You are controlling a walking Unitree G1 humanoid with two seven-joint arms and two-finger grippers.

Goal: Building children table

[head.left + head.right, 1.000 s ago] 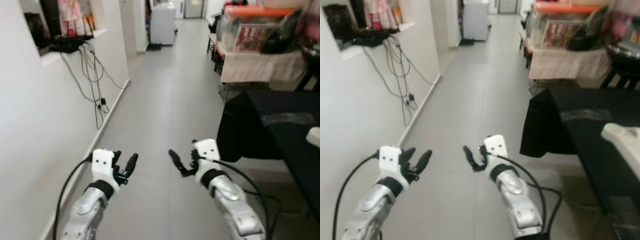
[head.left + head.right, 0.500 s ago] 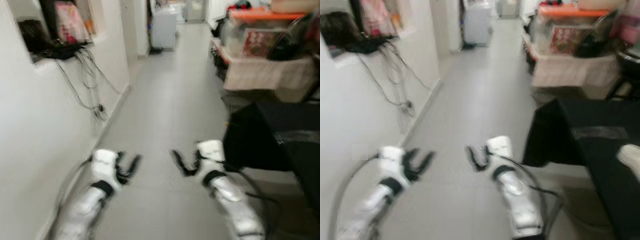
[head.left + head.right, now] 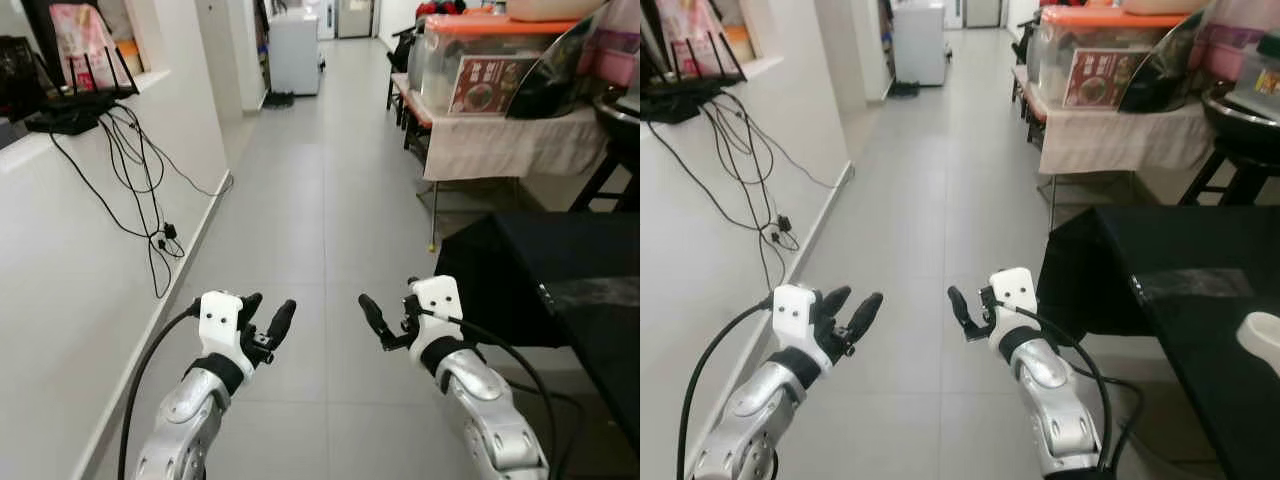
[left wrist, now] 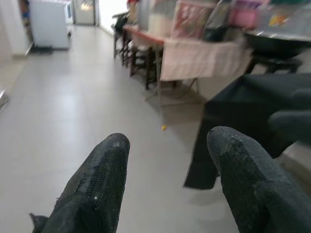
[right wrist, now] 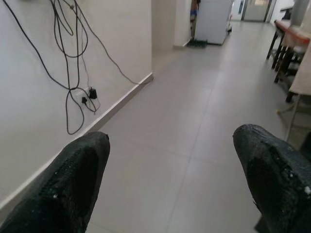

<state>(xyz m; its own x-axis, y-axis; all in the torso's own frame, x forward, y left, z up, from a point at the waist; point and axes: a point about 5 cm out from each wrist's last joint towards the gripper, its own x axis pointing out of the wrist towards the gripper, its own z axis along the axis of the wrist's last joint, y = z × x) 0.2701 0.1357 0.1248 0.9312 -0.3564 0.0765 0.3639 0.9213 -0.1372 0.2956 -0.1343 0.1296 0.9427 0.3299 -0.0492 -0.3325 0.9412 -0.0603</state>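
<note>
I stand in a grey-tiled corridor [image 3: 320,180] with both arms held out low in front of me. My left gripper [image 3: 267,310] hangs open over the floor with nothing between its fingers, and its black fingertips [image 4: 104,174] stand well apart in the left wrist view. My right gripper [image 3: 390,318] is open too and holds nothing; in the right wrist view its fingertips [image 5: 77,165] are spread wide. A black-draped table [image 3: 560,250] stands just to the right of the right arm, with a white object [image 3: 1262,338] on its near edge.
A white wall runs along the left, with dangling cables [image 3: 140,200] and a router [image 3: 75,105] on a ledge. Further right a cloth-covered table [image 3: 500,140] carries storage bins. A white appliance [image 3: 295,50] stands at the corridor's far end.
The whole view has shifted and sharpened after a blurred frame, so the camera has moved along the corridor. Both arms keep the same outstretched pose with open fingers.
</note>
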